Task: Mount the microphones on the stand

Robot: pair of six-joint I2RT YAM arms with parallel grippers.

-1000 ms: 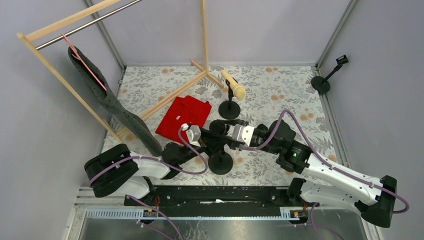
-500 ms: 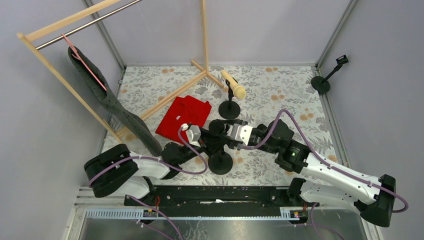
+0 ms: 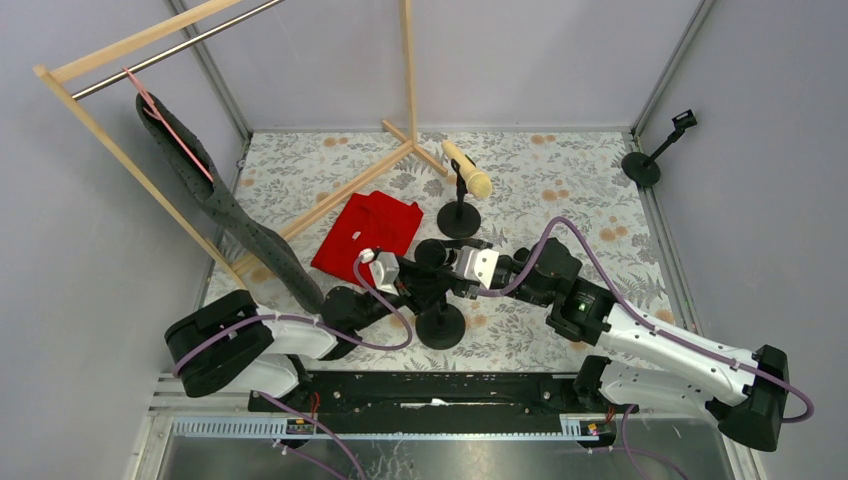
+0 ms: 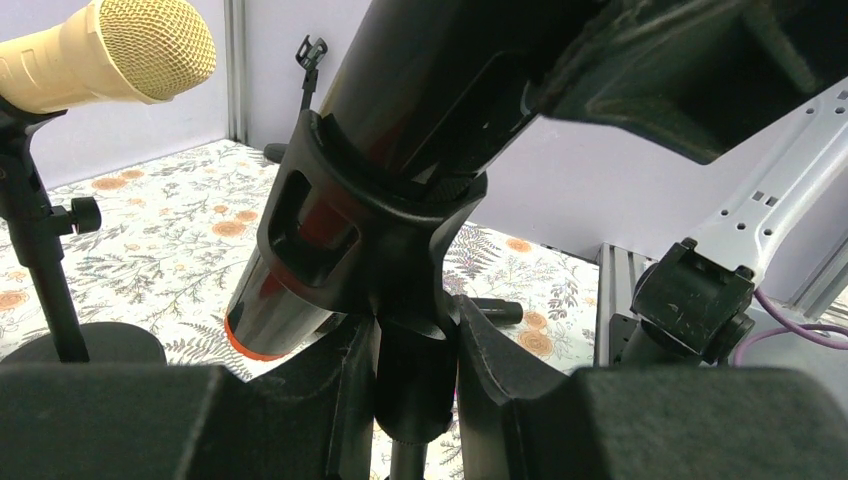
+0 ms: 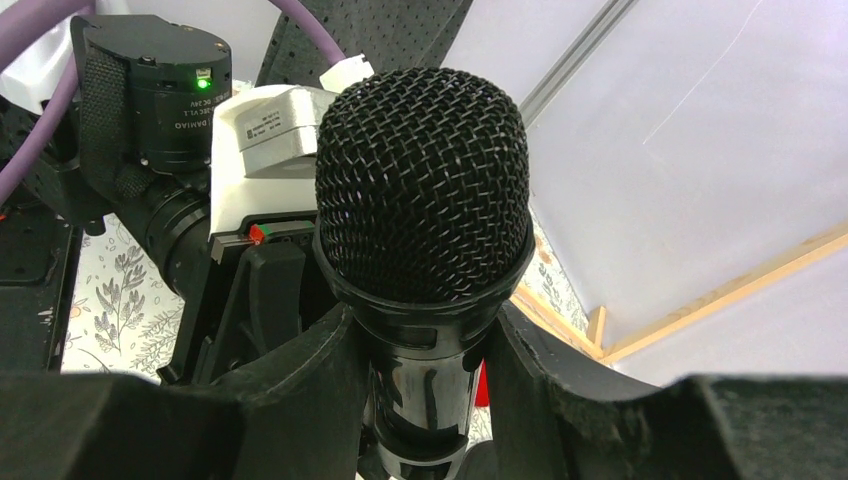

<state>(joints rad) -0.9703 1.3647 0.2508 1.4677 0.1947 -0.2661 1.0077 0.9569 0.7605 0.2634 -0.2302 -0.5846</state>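
Though faint, "DAMIAO" label (image 5: 190, 124) near microphone (image 5: 422, 190).

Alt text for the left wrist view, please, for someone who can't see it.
A black microphone with an orange-red end tip runs slanted through a black stand clip, whose stem the left gripper pinches from both sides. A cream-beige microphone rests on a second stand at the upper left.

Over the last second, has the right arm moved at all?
Yes. The right arm slid slightly left, judged against the base under the beige mic, which stayed put.
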